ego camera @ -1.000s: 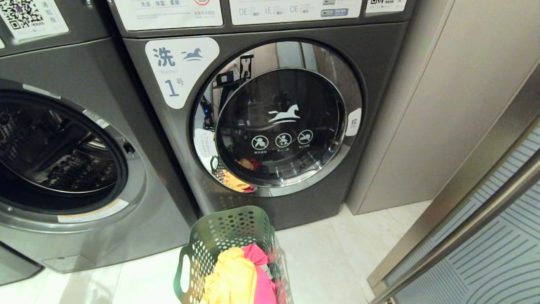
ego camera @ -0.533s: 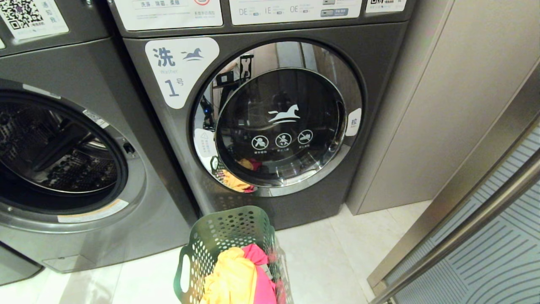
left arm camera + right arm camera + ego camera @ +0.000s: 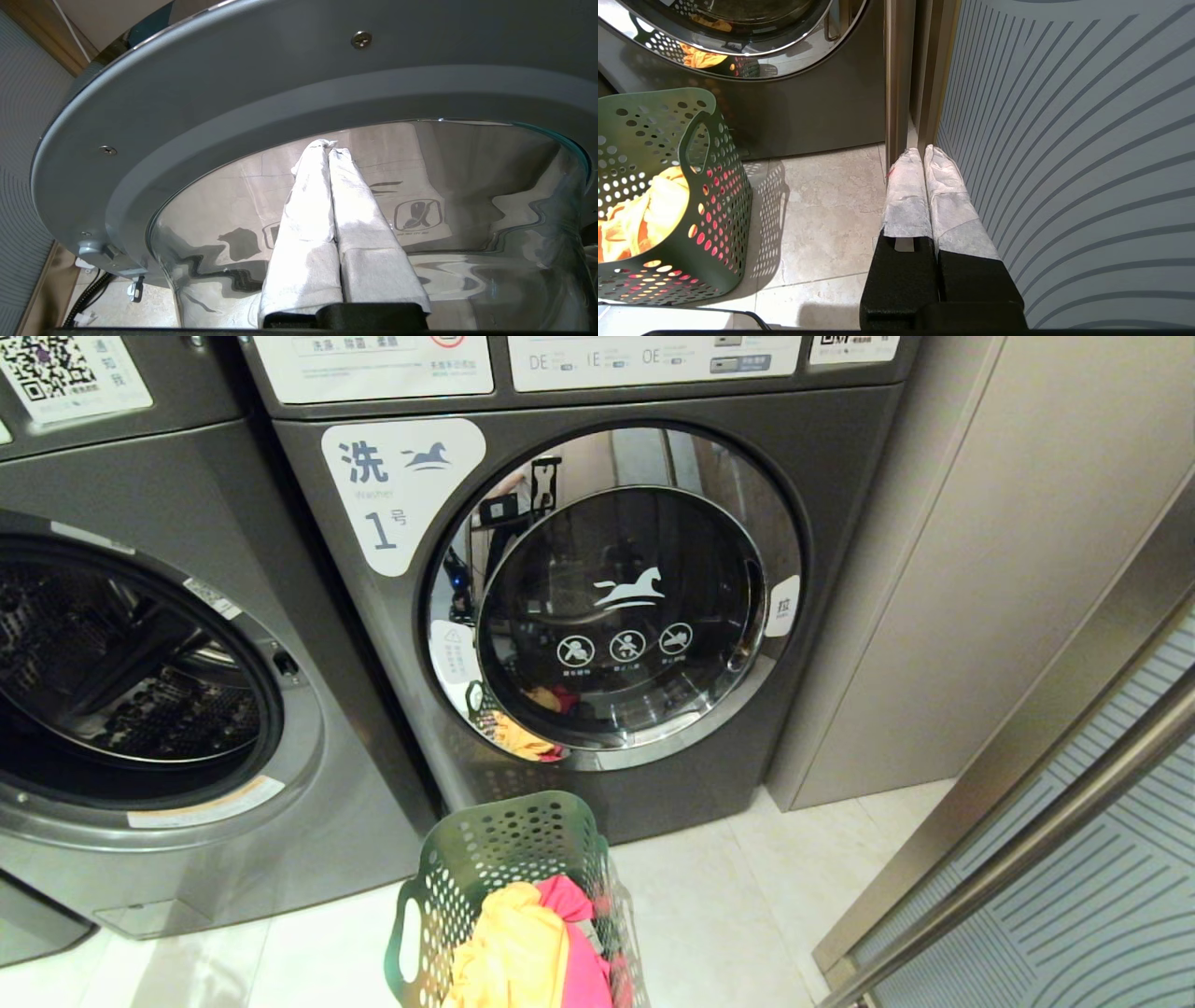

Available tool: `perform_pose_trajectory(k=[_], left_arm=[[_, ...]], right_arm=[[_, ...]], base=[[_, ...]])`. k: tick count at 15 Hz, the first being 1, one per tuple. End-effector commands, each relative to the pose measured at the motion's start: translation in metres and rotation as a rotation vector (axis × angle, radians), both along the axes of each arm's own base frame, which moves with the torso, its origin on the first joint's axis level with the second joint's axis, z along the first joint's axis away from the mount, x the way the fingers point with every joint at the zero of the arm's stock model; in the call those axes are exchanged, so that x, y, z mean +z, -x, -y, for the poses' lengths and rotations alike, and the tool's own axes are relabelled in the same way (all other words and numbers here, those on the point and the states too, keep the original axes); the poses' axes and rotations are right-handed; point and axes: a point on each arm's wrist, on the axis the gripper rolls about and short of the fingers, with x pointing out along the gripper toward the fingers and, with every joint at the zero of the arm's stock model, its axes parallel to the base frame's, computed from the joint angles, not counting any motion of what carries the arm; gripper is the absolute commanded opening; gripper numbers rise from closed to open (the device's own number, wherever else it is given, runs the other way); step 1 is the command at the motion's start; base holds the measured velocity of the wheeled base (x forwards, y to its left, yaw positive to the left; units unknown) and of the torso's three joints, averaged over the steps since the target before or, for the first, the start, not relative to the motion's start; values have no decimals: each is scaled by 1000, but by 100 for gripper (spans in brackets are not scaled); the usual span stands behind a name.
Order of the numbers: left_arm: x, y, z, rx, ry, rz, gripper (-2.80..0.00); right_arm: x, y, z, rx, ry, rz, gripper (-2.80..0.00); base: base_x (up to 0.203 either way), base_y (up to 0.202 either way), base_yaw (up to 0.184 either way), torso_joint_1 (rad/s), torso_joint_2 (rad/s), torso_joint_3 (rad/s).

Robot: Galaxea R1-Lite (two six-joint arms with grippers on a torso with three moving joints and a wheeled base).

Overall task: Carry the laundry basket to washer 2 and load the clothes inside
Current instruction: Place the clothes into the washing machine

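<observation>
On the floor near the robot, just in front of the closed machine marked "1" (image 3: 840, 523), the laundry basket (image 3: 495, 859) is standing upright, with the clothes (image 3: 523, 952) bunching up inside it, yellow-orange on the left and pink-red on the right. To the left, the open washer (image 3: 121, 457) is showing its bare steel drum. Its number label is out of view, but as the neighbour of "1" it is probably washer 2.

The left gripper (image 3: 327, 145) is out of the head view. Its wrist view shows its padded fingers (image 3: 303, 224) pressing flat together, holding nothing, and hanging close against the inner side of a washer door (image 3: 210, 84), over the bulging glass bowl (image 3: 490, 186). Whether the tips are touching the glass cannot be told. The right gripper (image 3: 923, 151) is sitting parked on the right, beside the striped sliding panel (image 3: 1064, 140), fingers likewise pinching shut on nothing.

By the look of it, the carrying is finishing and the door is standing open, so the loading step is coming up, with no garment in the drum yet. The next move is calling for an arm to come away from the door, spread its fingers, reach down into the basket, and pinch a good fold of the top garment. It then has to lift the cloth over the wavy rim and swing left into the drum mouth without trailing cloth on the door seal.
</observation>
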Motion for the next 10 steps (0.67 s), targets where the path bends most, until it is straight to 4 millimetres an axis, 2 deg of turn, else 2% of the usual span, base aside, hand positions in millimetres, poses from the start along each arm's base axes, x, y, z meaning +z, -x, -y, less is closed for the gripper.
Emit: perform_pose_trajectory(k=[1, 10], left_arm=[[-4, -1, -2, 2, 9, -4, -280], [-6, -2, -3, 4, 13, 7, -280]], right_arm=[[0, 0, 0, 1, 0, 1, -280], [0, 0, 0, 1, 0, 1, -280]], base=[[0, 0, 0, 0, 0, 0], [0, 0, 0, 0, 0, 0]])
